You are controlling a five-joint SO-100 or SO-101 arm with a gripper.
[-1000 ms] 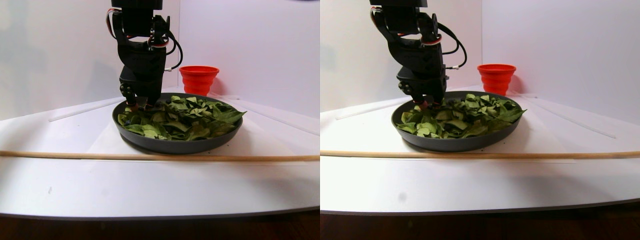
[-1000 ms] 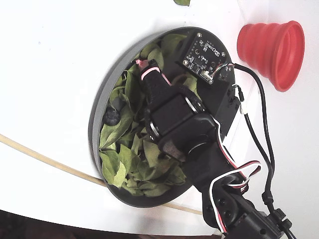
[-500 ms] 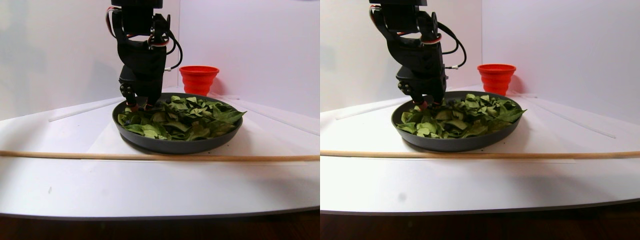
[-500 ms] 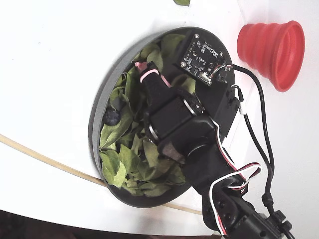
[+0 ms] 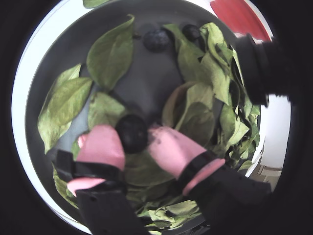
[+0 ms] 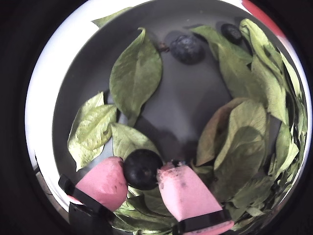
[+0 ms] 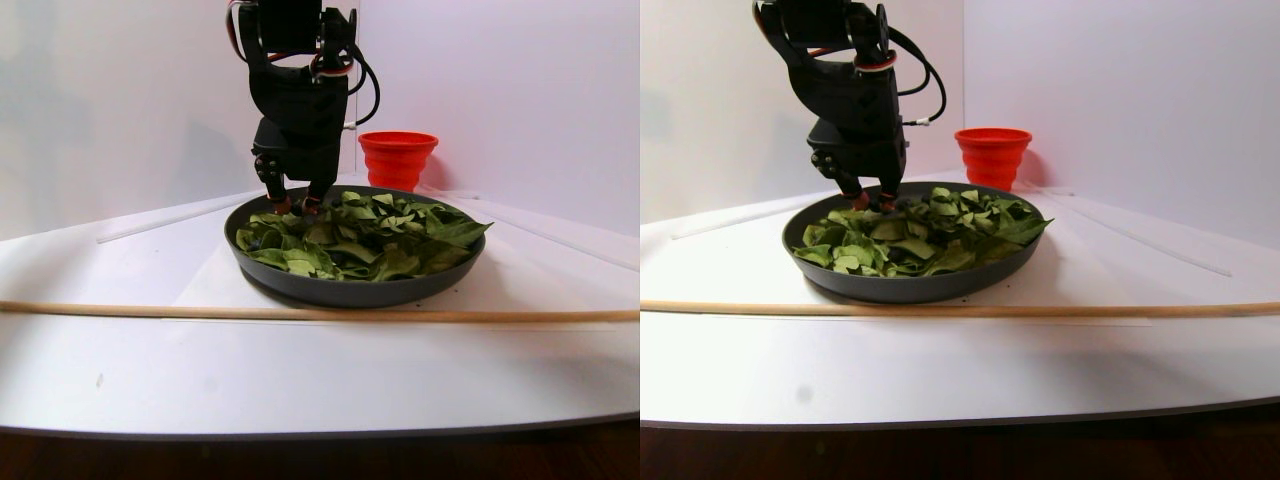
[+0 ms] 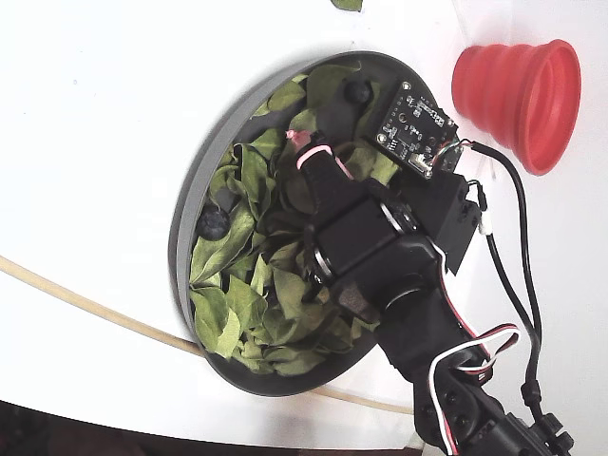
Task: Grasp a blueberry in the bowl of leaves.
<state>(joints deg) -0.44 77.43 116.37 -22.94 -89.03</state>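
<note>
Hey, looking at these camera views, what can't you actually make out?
- Fixed view: the tool and the berry between its fingers are hidden by the arm.
- Stereo pair: every berry is too small or buried in leaves.
- Both wrist views: whether the pink pads press the berry; the contact sides are hidden.
- A wrist view: the red cup is cut off by the fisheye edge.

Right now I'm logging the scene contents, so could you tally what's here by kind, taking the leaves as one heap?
Blueberries: 4, one between the pink fingers, three loose
Leaf heap: 1
Dark-grey bowl: 1
Red ribbed cup: 1
Wooden stick: 1
Total: 8
</note>
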